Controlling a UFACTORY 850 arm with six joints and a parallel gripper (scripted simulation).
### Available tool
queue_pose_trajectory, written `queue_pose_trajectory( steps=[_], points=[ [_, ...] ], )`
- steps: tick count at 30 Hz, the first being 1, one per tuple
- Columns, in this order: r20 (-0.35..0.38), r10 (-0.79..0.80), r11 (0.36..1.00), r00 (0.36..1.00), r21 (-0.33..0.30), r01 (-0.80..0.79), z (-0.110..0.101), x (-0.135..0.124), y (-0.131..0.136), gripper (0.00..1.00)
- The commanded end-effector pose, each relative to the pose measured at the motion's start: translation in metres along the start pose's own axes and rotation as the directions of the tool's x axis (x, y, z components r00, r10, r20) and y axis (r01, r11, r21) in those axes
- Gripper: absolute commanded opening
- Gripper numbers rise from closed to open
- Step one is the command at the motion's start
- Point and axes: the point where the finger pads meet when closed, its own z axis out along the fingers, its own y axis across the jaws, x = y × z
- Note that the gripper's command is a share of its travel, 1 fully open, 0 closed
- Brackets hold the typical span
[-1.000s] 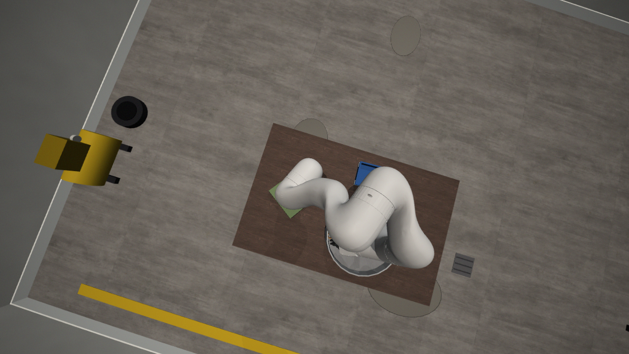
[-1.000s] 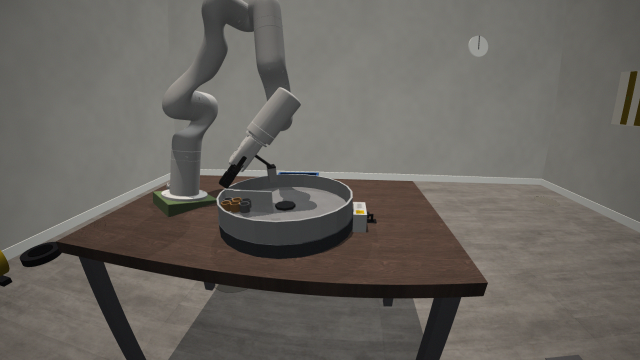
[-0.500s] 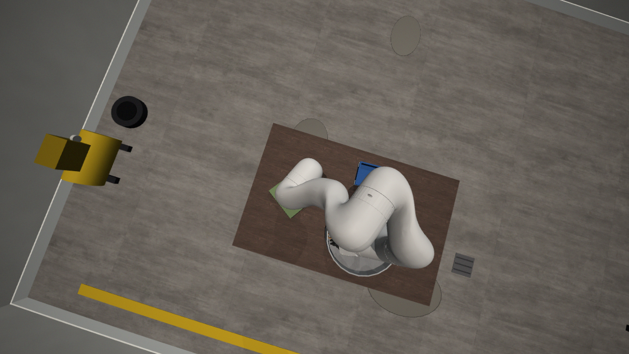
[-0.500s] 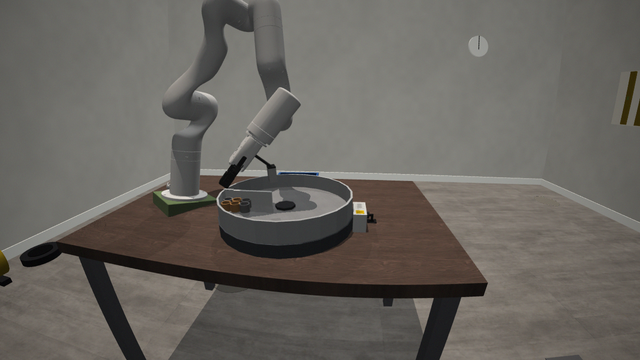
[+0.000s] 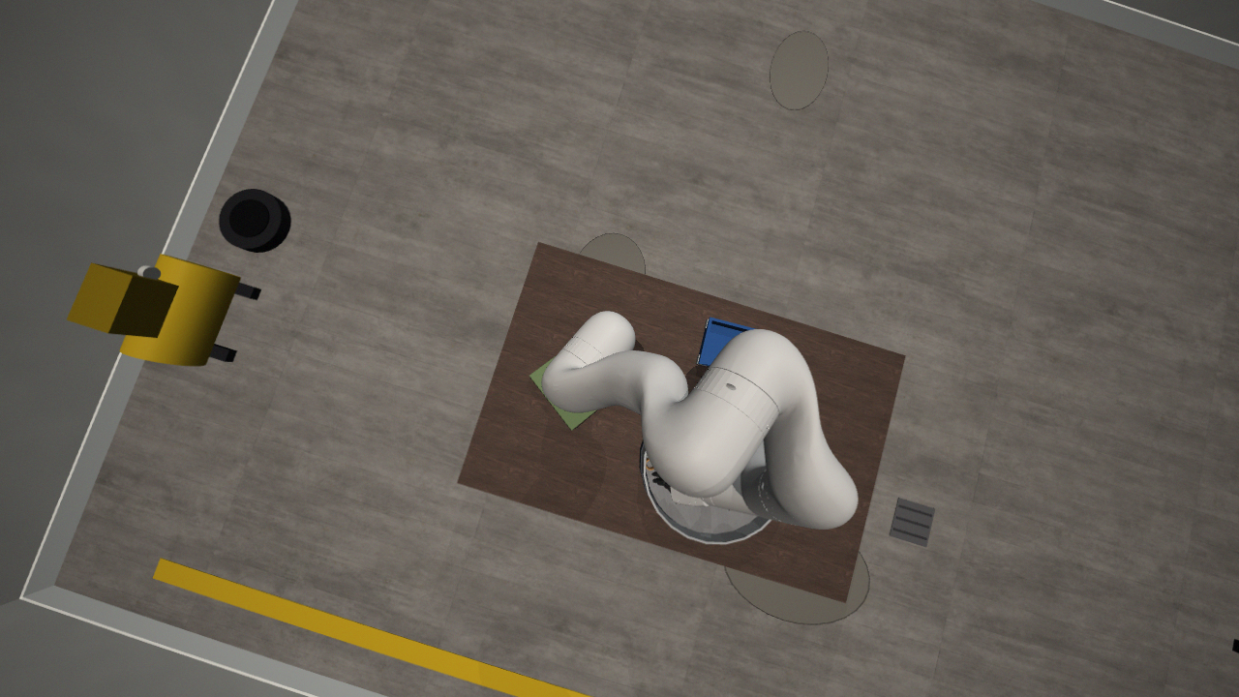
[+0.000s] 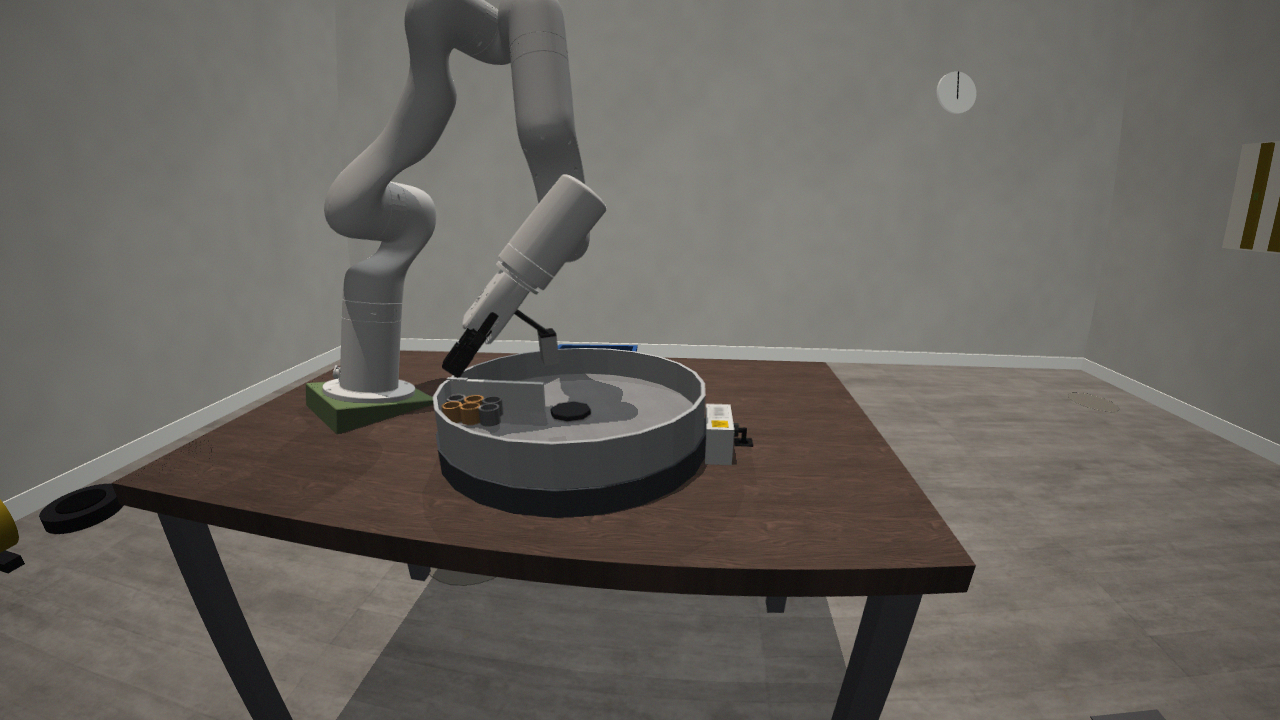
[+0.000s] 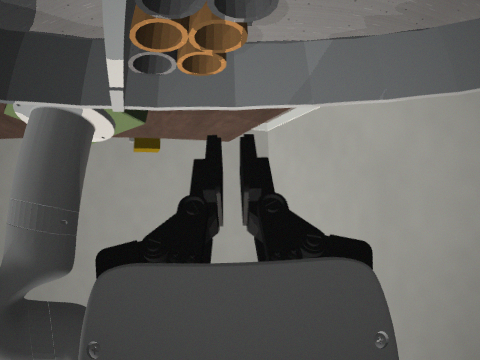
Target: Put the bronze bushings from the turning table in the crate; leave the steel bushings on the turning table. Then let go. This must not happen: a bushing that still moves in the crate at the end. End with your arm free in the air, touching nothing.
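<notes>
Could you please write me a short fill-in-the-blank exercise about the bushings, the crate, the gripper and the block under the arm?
Of the six bushings on the turning table, exactly ____ are bronze.
The crate is coloured ____.
The gripper has ____ between its fingers.
The arm is mounted on a ____ block.

Missing words: three; blue; nothing; green.

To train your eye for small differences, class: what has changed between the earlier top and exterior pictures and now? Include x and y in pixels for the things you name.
Little visibly changed: only a slight move of the arm and the hand shows, and nothing was taken hold of or let go. The turning table [image 5: 711, 540] [image 6: 572, 463] [image 7: 350, 62] and the bushings [image 5: 649, 465] [image 6: 470, 413] [image 7: 202, 65] stayed as they were.
</notes>
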Motion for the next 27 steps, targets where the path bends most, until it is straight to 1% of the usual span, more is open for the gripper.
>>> queue_pose_trajectory(
  steps=[1,4,27],
  points=[
    [-0.001,0.000,1.000,1.000,0.000,0.000,-0.0062,0.0069,0.0048,0.11],
    [-0.001,0.000,1.000,1.000,0.000,0.000,-0.0088,0.0101,0.0067,0.11],
    [-0.001,0.001,1.000,1.000,-0.001,-0.001,-0.0090,0.0102,0.0077,0.11]
  ],
)
